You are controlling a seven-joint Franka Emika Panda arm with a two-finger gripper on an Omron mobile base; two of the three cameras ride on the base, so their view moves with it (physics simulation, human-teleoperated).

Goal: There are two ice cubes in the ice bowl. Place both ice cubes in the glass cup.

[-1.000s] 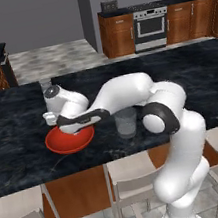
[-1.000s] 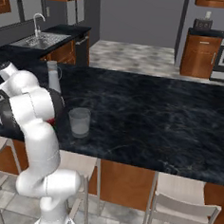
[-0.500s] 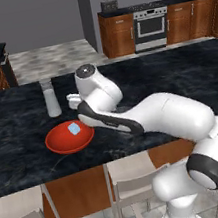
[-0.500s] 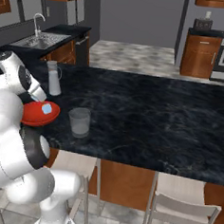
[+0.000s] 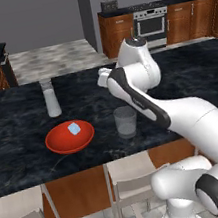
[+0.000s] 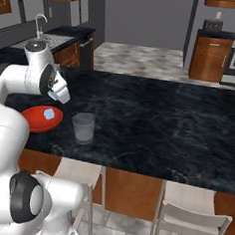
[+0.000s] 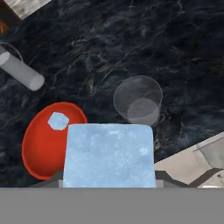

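Two rear base views flanking the counter (image 5: 16,147); hand view straight down.

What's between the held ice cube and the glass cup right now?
Nothing visible. The gripper holds one ice cube above the counter, and the glass cup stands open-topped below, apart from the ice bowl and the taller glass.

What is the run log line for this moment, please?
gripper: shut on ice cube | second ice cube: in ice bowl | glass cup: empty
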